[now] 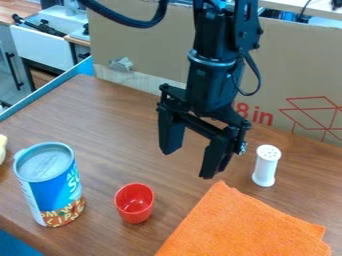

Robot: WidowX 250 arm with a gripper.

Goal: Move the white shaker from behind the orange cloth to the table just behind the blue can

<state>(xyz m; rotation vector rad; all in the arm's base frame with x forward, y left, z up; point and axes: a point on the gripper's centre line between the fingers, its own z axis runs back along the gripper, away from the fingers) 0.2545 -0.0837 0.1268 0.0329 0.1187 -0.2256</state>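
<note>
Hanging tool (188,164): released, its two fingers spread and nothing between them; it is above the tabletop (120,115), just past the far corner of the orange cloth (234,225).
Orange cloth: the landmark, lying flat, with a second edge along one side that suggests a fold. Likely light, limp and grippy; a pinch at the far corner should gather it, though layers may part.
White shaker (266,167): upright, just beyond the cloth's far edge, toward the view's right. Probably light, stiff and smooth, and narrow enough to tip if nudged; best taken around the middle of its body, with a finger on each side.
Red cup (134,204): mouth up, to the left of the cloth. Looks like thin, light plastic that may slide or flex; either a gentle squeeze across its outside or one finger inside the rim would suit.
Blue canister (50,185): upright, farther left of the cloth, past the cup. Likely the heaviest if full; its wide, smooth wall asks for a broad, level hold, and its width may strain the tool.
Cardboard panel (140,40): standing behind, beyond the cloth and the shaker.
</note>
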